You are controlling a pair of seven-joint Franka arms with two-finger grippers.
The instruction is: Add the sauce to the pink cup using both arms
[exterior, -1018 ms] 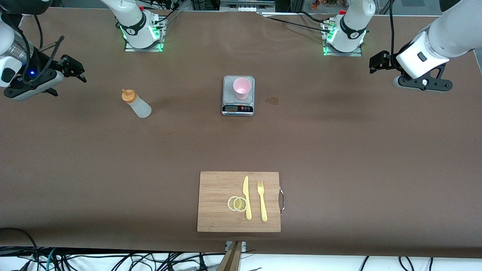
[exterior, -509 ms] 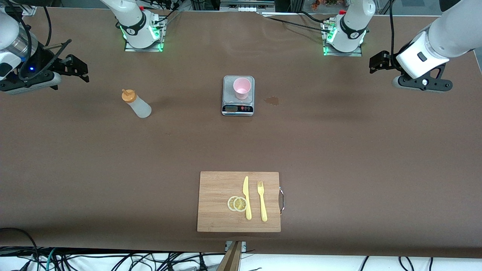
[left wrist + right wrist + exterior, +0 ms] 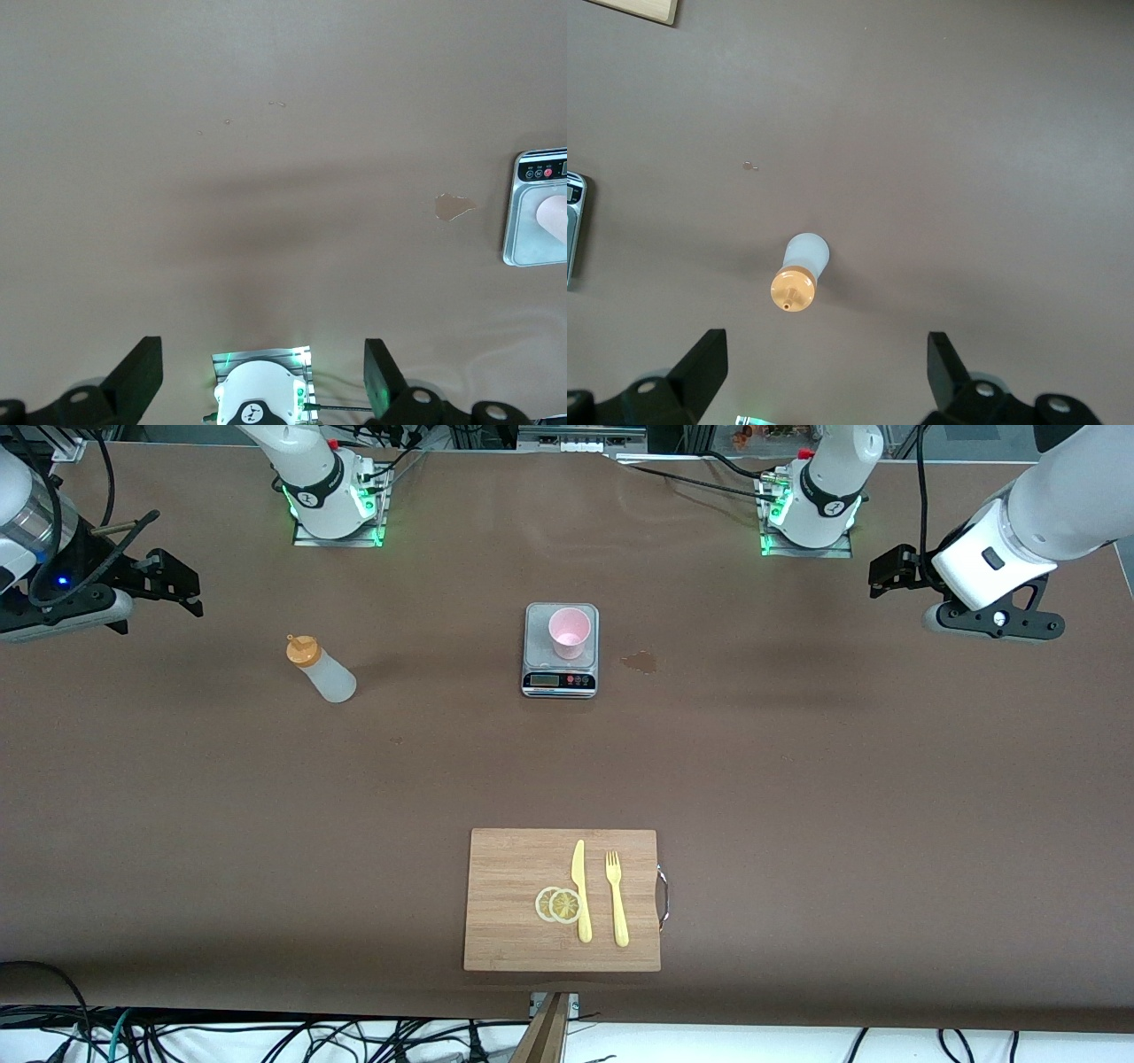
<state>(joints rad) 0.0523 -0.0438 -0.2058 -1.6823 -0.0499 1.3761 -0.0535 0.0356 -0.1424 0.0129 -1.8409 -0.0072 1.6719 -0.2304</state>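
Observation:
The pink cup (image 3: 569, 631) stands on a steel scale (image 3: 560, 679) at the table's middle; its edge shows in the left wrist view (image 3: 555, 216). The sauce bottle (image 3: 321, 670), translucent whitish with an orange nozzle cap, stands upright toward the right arm's end, also seen in the right wrist view (image 3: 799, 273). My right gripper (image 3: 177, 583) is open and empty, in the air over the table at the right arm's end, apart from the bottle. My left gripper (image 3: 889, 571) is open and empty over the left arm's end.
A wooden cutting board (image 3: 514, 868) with lemon slices (image 3: 558, 904), a yellow knife (image 3: 580, 890) and a yellow fork (image 3: 617, 897) lies near the front edge. A small sauce stain (image 3: 640, 661) marks the table beside the scale. Arm bases (image 3: 335, 496) stand along the top.
My right arm has risen and drawn back a little toward the table's end. The left arm, bottle and cup have not moved.

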